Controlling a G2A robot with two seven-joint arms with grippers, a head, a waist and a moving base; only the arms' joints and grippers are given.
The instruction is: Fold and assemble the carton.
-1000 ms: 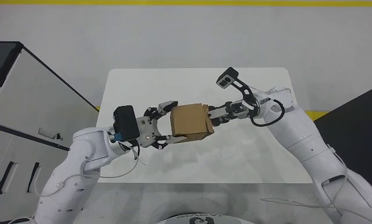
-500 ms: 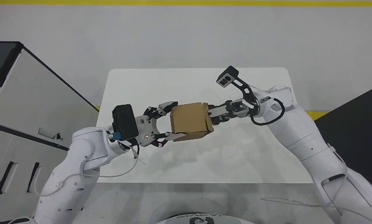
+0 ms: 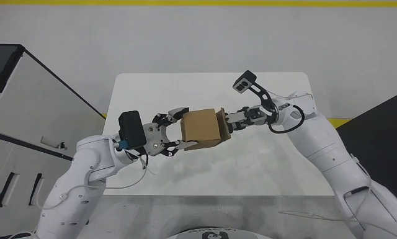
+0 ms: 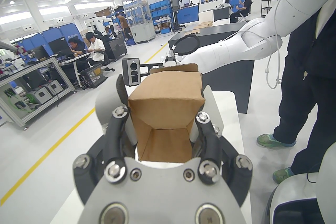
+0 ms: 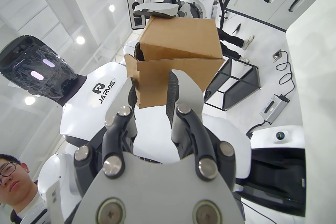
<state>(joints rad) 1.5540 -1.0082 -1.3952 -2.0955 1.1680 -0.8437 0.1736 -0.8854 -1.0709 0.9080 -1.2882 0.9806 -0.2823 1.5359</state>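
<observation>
A brown carton [image 3: 201,128] hangs above the white table [image 3: 273,171], held between both arms. My left gripper [image 3: 174,137] is shut on its left end, one finger on each side wall [image 4: 164,97]. That end is unclosed and shows the hollow inside of the carton [image 4: 165,101]. My right gripper [image 3: 228,122] stands open at the opposite end. Its fingertips [image 5: 172,88] lie against a folded end flap [image 5: 181,70] of the carton [image 5: 183,36], and a gap remains at the flap's corner.
The table's right half and front strip are bare. A dark-framed panel [image 3: 37,96] stands off the table's left side. A yellow floor line [image 3: 186,2] runs behind the table.
The carton has turned slightly and now sits squarer. The end flap at the right gripper has swung out, away from the carton's end. Both arms shifted only a little.
</observation>
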